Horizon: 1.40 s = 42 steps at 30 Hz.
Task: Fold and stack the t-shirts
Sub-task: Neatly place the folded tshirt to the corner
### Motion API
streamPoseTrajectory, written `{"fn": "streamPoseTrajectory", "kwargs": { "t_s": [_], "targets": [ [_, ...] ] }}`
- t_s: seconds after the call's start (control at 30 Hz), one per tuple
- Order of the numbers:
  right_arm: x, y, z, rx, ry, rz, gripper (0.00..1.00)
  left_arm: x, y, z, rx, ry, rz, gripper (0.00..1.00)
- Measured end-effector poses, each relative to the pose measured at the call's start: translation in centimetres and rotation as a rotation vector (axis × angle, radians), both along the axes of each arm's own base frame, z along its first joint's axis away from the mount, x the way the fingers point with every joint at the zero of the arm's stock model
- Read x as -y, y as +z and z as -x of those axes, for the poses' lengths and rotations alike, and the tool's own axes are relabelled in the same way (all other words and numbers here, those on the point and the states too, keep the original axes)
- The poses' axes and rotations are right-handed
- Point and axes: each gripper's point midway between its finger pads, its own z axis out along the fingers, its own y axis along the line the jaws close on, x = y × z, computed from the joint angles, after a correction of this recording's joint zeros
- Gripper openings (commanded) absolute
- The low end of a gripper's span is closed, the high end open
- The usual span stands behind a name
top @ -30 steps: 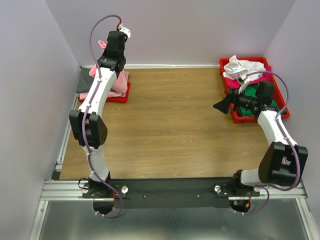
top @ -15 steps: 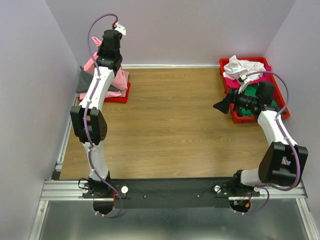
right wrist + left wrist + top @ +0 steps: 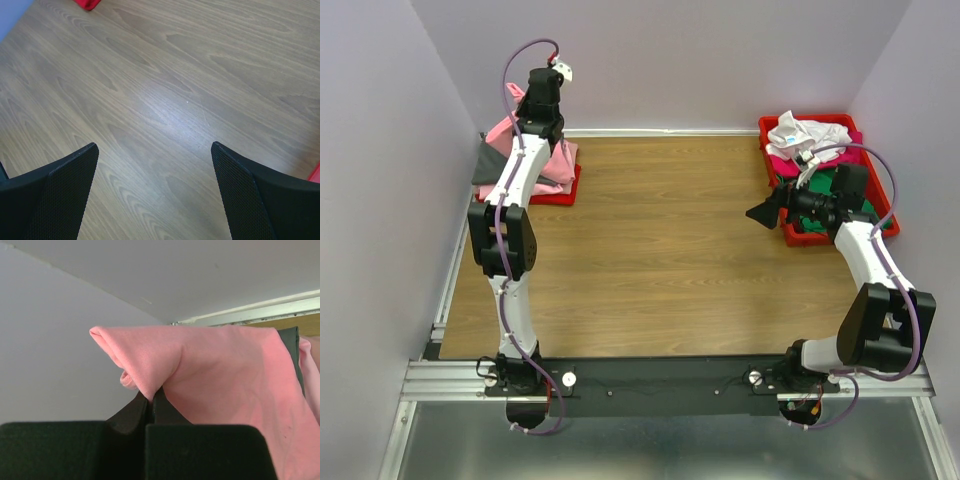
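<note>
My left gripper (image 3: 151,397) is shut on a bunched fold of the light pink t-shirt (image 3: 235,375), held up near the back wall at the table's far left corner. In the top view the pink t-shirt (image 3: 504,131) hangs from the raised left wrist over the left red tray (image 3: 561,195), beside a dark grey t-shirt (image 3: 485,166). The gripper's tips are hidden behind the wrist in that view. My right gripper (image 3: 155,147) is open over bare wood, with nothing between its fingers. It (image 3: 760,212) hovers just left of the right red tray (image 3: 798,238).
The right tray holds a loose heap of t-shirts: white (image 3: 805,133), magenta (image 3: 787,166), green (image 3: 825,185). Walls close in on the left, back and right. A white baseboard (image 3: 260,312) runs along the back edge. A metal rail (image 3: 660,378) crosses the near edge.
The left arm has come down a little and shifted slightly left toward the back corner, carrying the pink t-shirt with it. The right arm has not moved.
</note>
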Motion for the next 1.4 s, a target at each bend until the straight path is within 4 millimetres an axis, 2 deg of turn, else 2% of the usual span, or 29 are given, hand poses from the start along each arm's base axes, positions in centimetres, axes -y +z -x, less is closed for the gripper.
{"fn": "streamPoseTrajectory", "kwargs": {
  "t_s": [0.43, 0.73, 1.2, 1.4],
  "targets": [
    [0.0, -0.2, 0.0, -0.005, 0.0, -0.002, 1.0, 0.9, 0.6, -0.6, 0.023, -0.048, 0.011, 0.0],
    [0.0, -0.2, 0.0, -0.005, 0.0, -0.002, 1.0, 2.8, 0.9, -0.7, 0.026, -0.087, 0.004, 0.0],
    [0.0, -0.2, 0.0, -0.005, 0.001, -0.003, 1.0, 6.8, 4.6, 0.4, 0.088, -0.161, -0.005, 0.0],
    [0.0, -0.1, 0.0, -0.005, 0.001, -0.003, 1.0, 7.6, 4.8, 0.4, 0.092, -0.176, -0.008, 0.0]
  ]
}}
